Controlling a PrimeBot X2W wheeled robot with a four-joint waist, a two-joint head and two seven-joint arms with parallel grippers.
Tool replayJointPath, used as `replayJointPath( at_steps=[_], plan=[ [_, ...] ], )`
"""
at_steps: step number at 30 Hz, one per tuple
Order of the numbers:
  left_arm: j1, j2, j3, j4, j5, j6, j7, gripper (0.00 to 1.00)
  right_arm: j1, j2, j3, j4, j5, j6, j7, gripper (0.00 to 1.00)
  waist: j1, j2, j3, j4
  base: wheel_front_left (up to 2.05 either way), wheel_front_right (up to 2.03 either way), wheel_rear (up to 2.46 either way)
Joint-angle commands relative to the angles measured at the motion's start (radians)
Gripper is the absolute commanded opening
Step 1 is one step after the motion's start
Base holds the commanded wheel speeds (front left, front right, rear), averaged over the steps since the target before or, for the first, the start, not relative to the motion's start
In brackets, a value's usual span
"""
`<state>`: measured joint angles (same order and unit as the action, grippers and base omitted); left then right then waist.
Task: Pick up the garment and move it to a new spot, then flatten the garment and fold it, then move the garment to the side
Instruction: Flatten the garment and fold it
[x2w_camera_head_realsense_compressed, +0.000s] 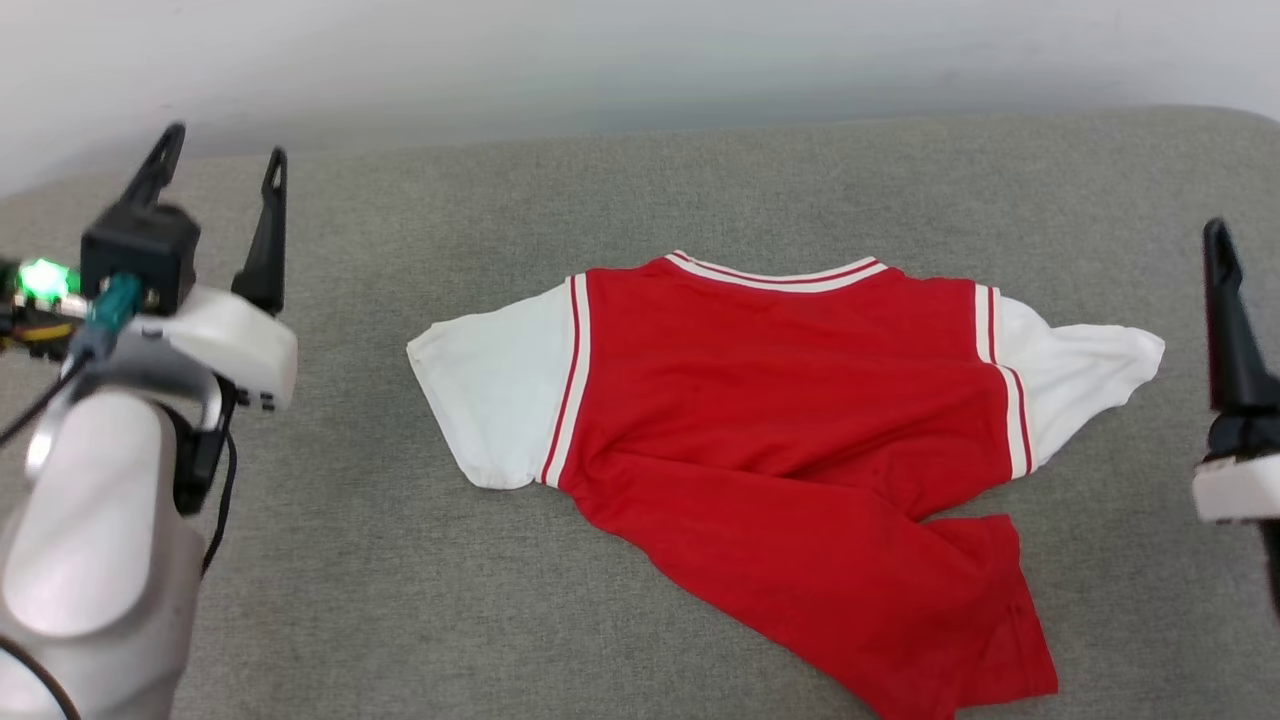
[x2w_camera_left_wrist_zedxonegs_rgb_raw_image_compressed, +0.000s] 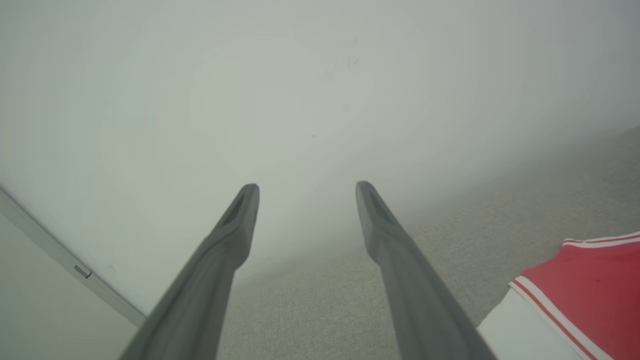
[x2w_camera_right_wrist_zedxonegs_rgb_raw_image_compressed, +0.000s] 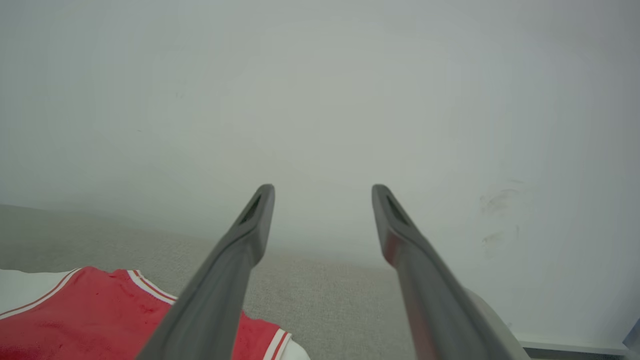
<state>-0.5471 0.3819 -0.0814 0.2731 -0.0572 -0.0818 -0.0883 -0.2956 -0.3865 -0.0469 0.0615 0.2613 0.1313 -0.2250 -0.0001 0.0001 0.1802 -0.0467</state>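
Closest to your head camera, the pale rounded left forearm (x2w_camera_head_realsense_compressed: 90, 520) is rising at the lower left and carrying the left gripper (x2w_camera_head_realsense_compressed: 226, 143). Its two long dark fingers (x2w_camera_head_realsense_compressed: 265, 230) are pointing toward the pale wall (x2w_camera_head_realsense_compressed: 600, 60). You are seeing these fingers standing wide apart (the left wrist view is showing the same broad gap), well clear of the cloth.

At the right edge of the head view, one dark finger (x2w_camera_head_realsense_compressed: 1230, 320) of the right gripper (x2w_camera_right_wrist_zedxonegs_rgb_raw_image_compressed: 323, 189) is standing upright, near the right sleeve but apart from it. The right wrist view is showing both of its fingers spread wide.

Between the two arms, the red jersey-style garment (x2w_camera_head_realsense_compressed: 780, 400) with white short sleeves is lying on the grey woven upholstered surface (x2w_camera_head_realsense_compressed: 400, 600):

- A plain red face is facing up.
- The striped red-and-white collar (x2w_camera_head_realsense_compressed: 775, 275) is pointing toward the wall.
- The white sleeves are spreading out to either side.
- The lower body is slanting toward your right and is lying creased, with one red flap (x2w_camera_head_realsense_compressed: 985, 600) folding over near the hem.
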Motion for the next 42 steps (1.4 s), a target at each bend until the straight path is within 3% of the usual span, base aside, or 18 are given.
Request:
replayJointPath(
  at_steps=[1,7,12,18,26,34,42],
  plan=[
    [-0.033,0.010,-0.011,0.006,-0.001,-0.011,0.022,1.00,0.033,0.026,-0.014,-0.026,-0.005,-0.001,0.006,1.00,0.0001,-0.0001,0.010,-0.006,0.00,0.00,0.00],
    [-0.199,0.060,-0.106,0.055,-0.058,-0.045,0.230,1.00,0.155,0.134,-0.026,-0.161,-0.040,-0.001,0.027,1.00,0.0001,-0.0001,0.045,-0.021,0.00,0.00,0.00],
    [-0.321,0.140,-0.279,0.068,-0.224,-0.046,0.495,1.00,0.201,0.176,-0.001,-0.225,-0.058,-0.001,0.039,1.00,0.0001,-0.0001,0.086,-0.043,0.00,0.00,0.00],
    [-0.450,0.261,-0.503,0.021,-0.456,-0.046,0.820,1.00,0.186,0.174,0.036,-0.244,-0.063,-0.001,0.033,1.00,0.0001,-0.0001,0.148,-0.067,0.00,0.00,0.00],
    [-0.587,0.345,-0.712,-0.042,-0.645,-0.047,1.140,1.00,0.143,0.162,0.063,-0.248,-0.060,-0.001,0.023,1.00,0.0001,-0.0001,0.246,-0.096,0.00,0.00,0.00],
    [-0.649,0.411,-0.852,-0.050,-0.715,-0.047,1.274,1.00,0.111,0.170,0.083,-0.234,-0.066,-0.001,0.004,1.00,0.0001,-0.0001,0.320,-0.130,0.00,0.00,0.00],
    [-0.621,0.444,-0.951,-0.031,-0.762,-0.047,1.280,1.00,0.088,0.172,0.096,-0.199,-0.064,-0.001,-0.014,1.00,0.0001,-0.0001,0.351,-0.143,0.00,0.00,0.00]
  ],
)
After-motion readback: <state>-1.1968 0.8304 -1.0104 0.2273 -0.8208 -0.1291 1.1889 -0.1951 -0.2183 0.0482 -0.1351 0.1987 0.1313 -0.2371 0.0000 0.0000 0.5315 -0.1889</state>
